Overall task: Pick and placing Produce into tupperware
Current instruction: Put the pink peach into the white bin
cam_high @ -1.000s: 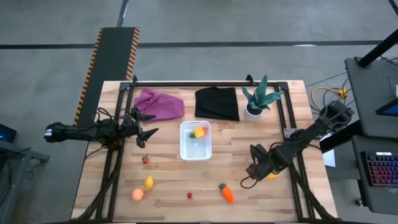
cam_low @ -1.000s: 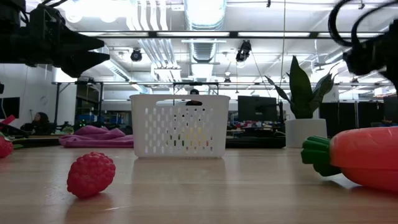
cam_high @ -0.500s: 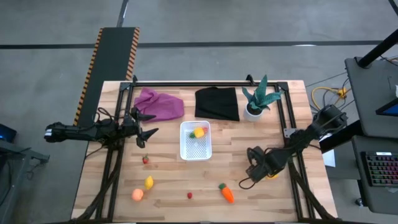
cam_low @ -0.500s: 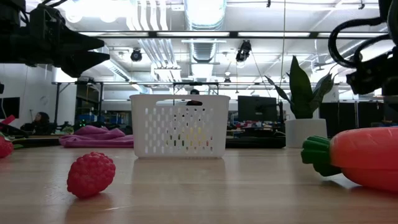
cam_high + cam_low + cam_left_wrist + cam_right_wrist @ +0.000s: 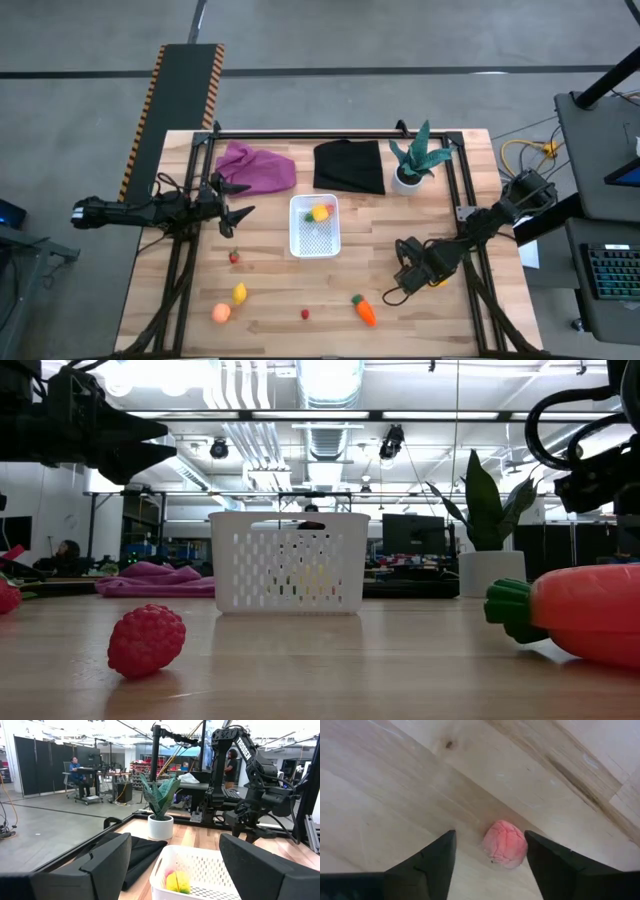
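Observation:
The white tub [image 5: 296,240] stands mid-table and holds a yellow lemon [image 5: 320,212], also seen in the left wrist view [image 5: 175,881]. On the near part of the table lie the carrot [image 5: 364,311], a small red berry [image 5: 305,314], a lemon [image 5: 239,293], a peach [image 5: 221,312] and another berry [image 5: 234,257]. My right gripper [image 5: 405,272] is half open, pointing down over the table's right part. A pink-red berry [image 5: 505,849] lies on the wood between and beyond its fingers, untouched. My left gripper [image 5: 243,200] waits open, raised left of the tub.
A purple cloth [image 5: 258,167], a black cloth [image 5: 349,165] and a potted plant [image 5: 412,165] sit along the far edge. Black frame rails [image 5: 180,270] run along both sides of the table. Bare wood lies between the tub and the near produce.
My right gripper has come down a little toward the table, closing partway. The left arm and all the produce have kept still.

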`<move>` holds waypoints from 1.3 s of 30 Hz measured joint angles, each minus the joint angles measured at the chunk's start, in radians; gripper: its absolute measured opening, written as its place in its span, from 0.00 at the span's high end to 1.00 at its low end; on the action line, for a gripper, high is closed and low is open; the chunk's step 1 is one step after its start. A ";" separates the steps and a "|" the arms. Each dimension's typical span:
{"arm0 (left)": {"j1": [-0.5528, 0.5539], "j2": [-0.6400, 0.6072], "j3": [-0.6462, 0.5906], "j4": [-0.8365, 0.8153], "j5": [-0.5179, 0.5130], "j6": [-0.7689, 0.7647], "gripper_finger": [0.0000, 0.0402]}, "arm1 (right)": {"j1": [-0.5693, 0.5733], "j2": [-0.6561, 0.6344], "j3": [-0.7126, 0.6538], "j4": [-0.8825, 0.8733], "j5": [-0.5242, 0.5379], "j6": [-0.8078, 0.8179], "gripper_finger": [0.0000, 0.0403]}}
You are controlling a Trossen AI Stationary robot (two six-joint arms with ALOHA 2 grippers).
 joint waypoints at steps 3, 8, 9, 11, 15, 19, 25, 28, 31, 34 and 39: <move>0.000 0.000 0.000 0.000 0.000 0.000 0.28 | -0.001 0.000 0.000 -0.001 0.000 -0.002 0.54; 0.000 0.000 0.000 0.000 0.000 0.000 0.28 | -0.001 0.000 -0.001 -0.005 0.014 -0.027 0.67; 0.000 0.001 0.000 0.000 0.000 0.000 0.28 | -0.001 0.000 -0.002 -0.006 0.017 -0.029 0.69; 0.000 0.001 0.000 0.000 0.000 0.000 0.28 | -0.001 0.000 -0.002 -0.008 0.018 -0.036 0.73; 0.000 0.001 0.000 0.000 0.000 0.000 0.28 | -0.001 0.000 -0.001 -0.011 0.022 -0.044 0.80; 0.000 0.000 0.000 0.000 0.000 0.000 0.28 | -0.001 0.003 0.011 -0.008 0.056 -0.098 0.83; 0.000 -0.002 0.000 0.000 0.000 0.000 0.28 | -0.005 0.002 0.095 0.083 0.322 -0.238 0.84; 0.000 0.000 0.000 0.000 0.000 0.000 0.28 | -0.020 0.001 0.166 0.094 0.484 -0.330 0.84; 0.000 -0.001 0.000 0.001 0.000 0.000 0.28 | -0.042 0.001 0.235 0.112 0.619 -0.451 0.84; 0.000 -0.002 0.000 0.001 0.000 0.000 0.28 | -0.077 0.001 0.291 0.199 0.679 -0.631 0.84; 0.000 -0.002 0.000 0.001 0.000 0.000 0.28 | -0.155 0.001 0.311 0.471 0.675 -0.942 0.84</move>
